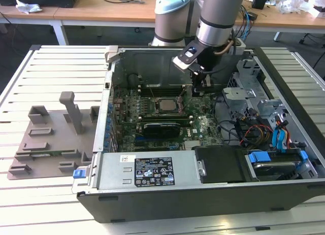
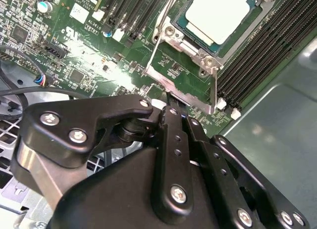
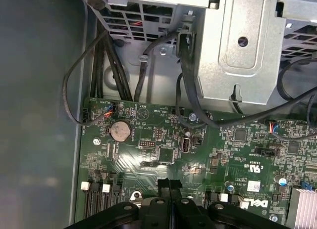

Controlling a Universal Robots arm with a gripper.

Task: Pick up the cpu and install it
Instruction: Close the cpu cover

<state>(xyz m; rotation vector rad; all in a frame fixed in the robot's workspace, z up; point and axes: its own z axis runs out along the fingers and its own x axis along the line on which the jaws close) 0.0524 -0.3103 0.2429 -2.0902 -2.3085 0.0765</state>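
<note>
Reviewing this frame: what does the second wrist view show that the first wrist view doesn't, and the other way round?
Second wrist view: the cpu lying in its metal-framed socket, with rows of black memory slots beside it.
First wrist view: a round coin battery, black cables and a grey metal drive cage past the board's edge.
Both: the green motherboard and the black gripper, its fingers pressed together, above the board and apart from the cpu.
</note>
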